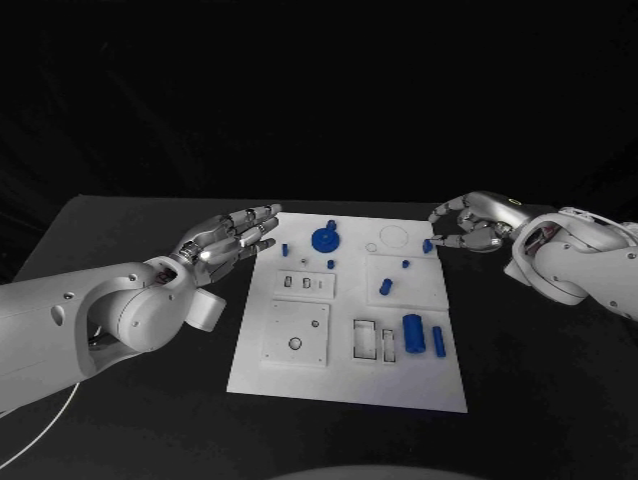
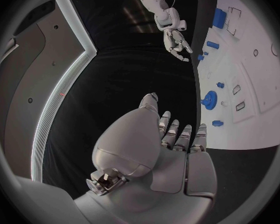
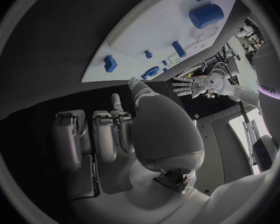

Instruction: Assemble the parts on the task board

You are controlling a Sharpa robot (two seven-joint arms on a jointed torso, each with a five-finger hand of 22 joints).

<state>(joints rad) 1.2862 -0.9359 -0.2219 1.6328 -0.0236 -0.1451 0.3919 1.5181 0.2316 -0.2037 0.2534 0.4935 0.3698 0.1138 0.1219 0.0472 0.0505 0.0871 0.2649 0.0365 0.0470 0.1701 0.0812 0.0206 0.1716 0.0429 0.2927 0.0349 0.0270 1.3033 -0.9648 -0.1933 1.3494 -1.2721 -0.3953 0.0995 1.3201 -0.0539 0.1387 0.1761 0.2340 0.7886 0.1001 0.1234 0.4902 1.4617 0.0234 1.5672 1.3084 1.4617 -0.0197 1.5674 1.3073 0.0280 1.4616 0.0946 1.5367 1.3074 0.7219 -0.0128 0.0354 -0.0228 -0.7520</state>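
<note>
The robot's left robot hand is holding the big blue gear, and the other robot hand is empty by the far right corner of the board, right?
Not quite. The left robot hand holds nothing: in the head view its fingers are spread beside the task board, apart from the big blue gear, which lies on the board. The right robot hand is indeed empty by the far right corner.

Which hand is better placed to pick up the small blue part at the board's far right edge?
Probably the right hand: its fingertips hover right beside that small blue part, holding nothing. The left hand hangs open over the task board's opposite edge.
</note>
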